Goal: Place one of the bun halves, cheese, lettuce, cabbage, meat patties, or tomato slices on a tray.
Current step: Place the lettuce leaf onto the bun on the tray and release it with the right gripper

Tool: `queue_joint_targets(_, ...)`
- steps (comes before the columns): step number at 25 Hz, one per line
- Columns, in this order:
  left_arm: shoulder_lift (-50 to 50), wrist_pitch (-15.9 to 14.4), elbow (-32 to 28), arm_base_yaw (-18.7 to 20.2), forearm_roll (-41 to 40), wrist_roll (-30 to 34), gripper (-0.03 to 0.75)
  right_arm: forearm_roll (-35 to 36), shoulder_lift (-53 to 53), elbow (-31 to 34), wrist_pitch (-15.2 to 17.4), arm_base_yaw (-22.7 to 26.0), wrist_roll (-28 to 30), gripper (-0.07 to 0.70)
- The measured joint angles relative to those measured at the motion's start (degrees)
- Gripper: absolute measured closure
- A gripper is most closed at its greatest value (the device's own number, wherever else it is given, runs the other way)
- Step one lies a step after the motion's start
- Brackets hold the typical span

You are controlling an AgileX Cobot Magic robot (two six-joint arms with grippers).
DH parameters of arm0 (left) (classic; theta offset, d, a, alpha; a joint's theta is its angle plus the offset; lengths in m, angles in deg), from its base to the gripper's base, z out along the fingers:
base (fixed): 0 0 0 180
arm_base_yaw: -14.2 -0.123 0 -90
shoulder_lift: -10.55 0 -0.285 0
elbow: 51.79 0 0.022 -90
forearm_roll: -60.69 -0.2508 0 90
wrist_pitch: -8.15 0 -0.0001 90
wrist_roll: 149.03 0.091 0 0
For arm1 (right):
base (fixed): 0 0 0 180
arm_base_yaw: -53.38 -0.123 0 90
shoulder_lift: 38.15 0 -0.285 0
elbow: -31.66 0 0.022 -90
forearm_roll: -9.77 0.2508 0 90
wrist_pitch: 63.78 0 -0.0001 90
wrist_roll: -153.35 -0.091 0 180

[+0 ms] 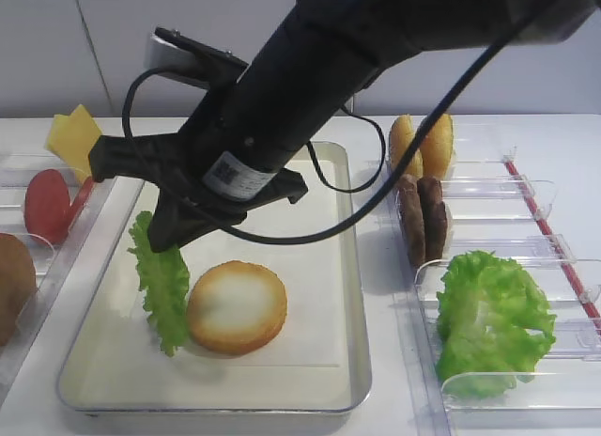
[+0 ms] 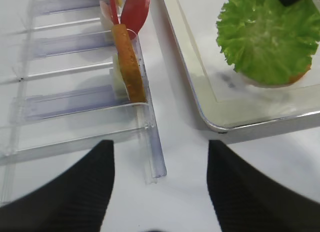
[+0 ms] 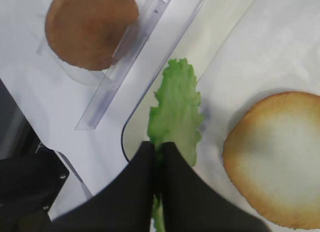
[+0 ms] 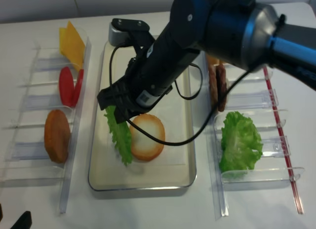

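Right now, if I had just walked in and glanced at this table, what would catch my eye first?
Probably the big black right arm reaching across the cream tray, its fingers pinched shut on a frilly green lettuce leaf that hangs on edge over the tray's left side. Right beside the leaf, a bun half lies cut face up on the tray. On the right, a bulky heap of green leaves fills a clear bin.

One tray [image 4: 190,155]; one flat lettuce leaf [image 4: 118,135]; one heap of crinkled leaves [image 4: 240,140]; four bun halves [image 4: 146,136], [image 4: 57,135], [image 1: 402,143], [image 1: 438,145]; two meat patties [image 1: 423,218]; two tomato slices [image 4: 69,86]; a stack of cheese slices [image 4: 72,41], number unclear.
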Motion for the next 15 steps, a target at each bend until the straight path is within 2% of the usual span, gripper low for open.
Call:
queue_joint_targets(8, 0.0, 0.0, 0.0, 0.0, 0.0, 0.0, 0.297, -0.7, 4.5, 0.0, -1.0, 0.0, -1.4, 0.580)
queue_joint_targets(11, 0.0, 0.0, 0.0, 0.0, 0.0, 0.0, 0.297, -2.7, 4.7, -0.2, -1.0, 0.0, -1.8, 0.580)
queue_joint_targets(15, 0.0, 0.0, 0.0, 0.0, 0.0, 0.0, 0.297, -9.3, 4.7, -0.4, -0.3, 0.0, -6.0, 0.580)
